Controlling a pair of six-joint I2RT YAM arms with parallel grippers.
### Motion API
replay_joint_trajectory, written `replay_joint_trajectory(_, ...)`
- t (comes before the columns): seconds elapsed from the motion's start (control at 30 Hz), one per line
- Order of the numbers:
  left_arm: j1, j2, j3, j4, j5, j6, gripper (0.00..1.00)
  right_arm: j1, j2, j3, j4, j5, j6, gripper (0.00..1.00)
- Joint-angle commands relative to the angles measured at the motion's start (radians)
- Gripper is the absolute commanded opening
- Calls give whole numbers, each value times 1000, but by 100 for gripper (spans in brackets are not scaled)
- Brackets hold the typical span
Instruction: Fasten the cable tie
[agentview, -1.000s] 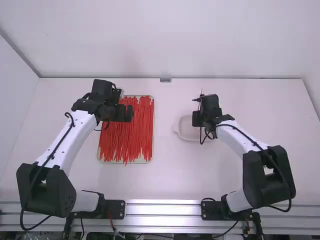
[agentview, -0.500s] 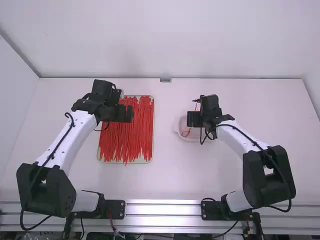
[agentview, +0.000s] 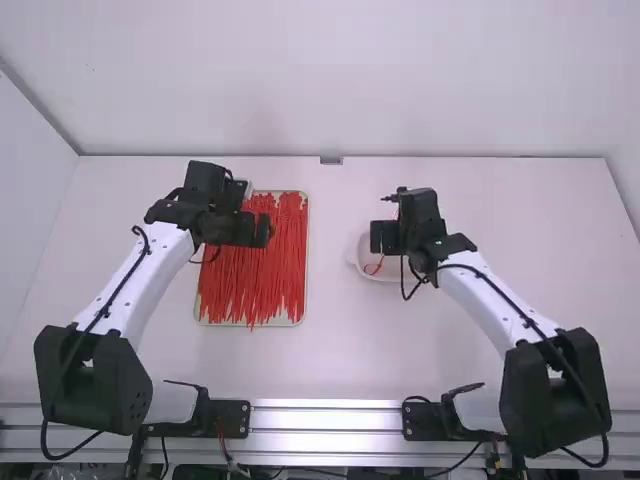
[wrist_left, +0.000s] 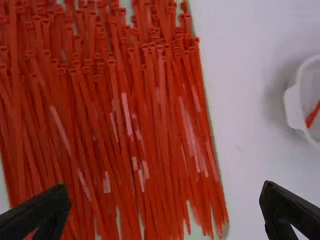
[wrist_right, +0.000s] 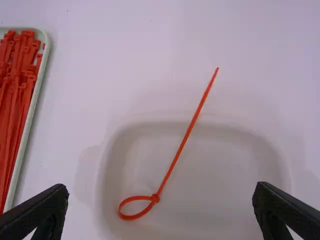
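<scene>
Station observed from above, 12 o'clock being the far edge of the white table (agentview: 520, 200).

1. Left gripper (agentview: 246, 228) (wrist_left: 162, 217): jaws spread wide, nothing between them. It hangs over the 12 o'clock half of the tray (agentview: 304, 262), above the pile of loose red cable ties (agentview: 255, 270) (wrist_left: 115, 115) (wrist_right: 15, 75).
2. Right gripper (agentview: 386, 238) (wrist_right: 160, 212): jaws likewise wide apart and empty. It hangs over the white plastic container (agentview: 358, 262) (wrist_left: 295, 100) (wrist_right: 100, 165).
3. Fastened cable tie (wrist_right: 177, 150) (agentview: 373, 266): closed into a small loop. The loop lies on the container floor; the straight tail leans up and passes out over the rim. Neither gripper touches it.
4. The container stands at 3 o'clock from the tray, apart from it, with bare table between
</scene>
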Motion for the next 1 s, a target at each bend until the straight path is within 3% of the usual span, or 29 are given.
replay_joint_trajectory(0.0,-6,-10,-16,7,44,19,99,22,-45,24,-20,35,1,98)
replay_joint_trajectory(0.3,-5,-10,-43,40,141,66,99,85,-118,24,-63,98,1,98)
replay_joint_trajectory(0.97,15,-10,-49,50,148,47,99,83,-120,24,-85,95,1,98)
